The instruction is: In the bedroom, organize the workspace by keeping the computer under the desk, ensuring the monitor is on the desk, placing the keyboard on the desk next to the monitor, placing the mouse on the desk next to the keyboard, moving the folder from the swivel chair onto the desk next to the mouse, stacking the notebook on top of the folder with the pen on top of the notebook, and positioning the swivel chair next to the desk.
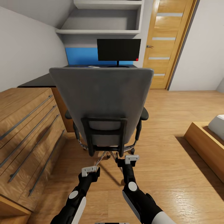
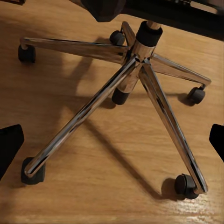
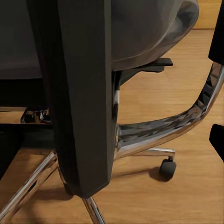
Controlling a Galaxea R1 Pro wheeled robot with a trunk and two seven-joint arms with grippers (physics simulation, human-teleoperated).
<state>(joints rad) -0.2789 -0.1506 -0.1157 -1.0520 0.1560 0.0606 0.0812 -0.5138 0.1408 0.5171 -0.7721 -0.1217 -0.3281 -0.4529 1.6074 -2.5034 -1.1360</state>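
Note:
The grey swivel chair (image 1: 101, 93) stands with its back to me, filling the middle of the head view. Behind it the black monitor (image 1: 118, 49) stands on the dark desk (image 1: 40, 81), a red light at its lower corner. My left gripper (image 1: 90, 170) hangs open low behind the chair, facing the chrome star base (image 2: 135, 56). My right gripper (image 1: 131, 158) is open just below the backrest's black strut (image 3: 84, 93), which looms close between its fingers. The chair hides its seat and most of the desk top, so the folder, notebook, pen, keyboard, mouse and computer are hidden.
A light wooden dresser (image 1: 25, 130) runs along the left, close to the chair. A wooden bed frame (image 1: 205, 140) sits at the right, with open floor between. A wooden door (image 1: 169, 40), wall shelves (image 1: 102, 29) and a blue wall panel (image 1: 81, 56) lie beyond.

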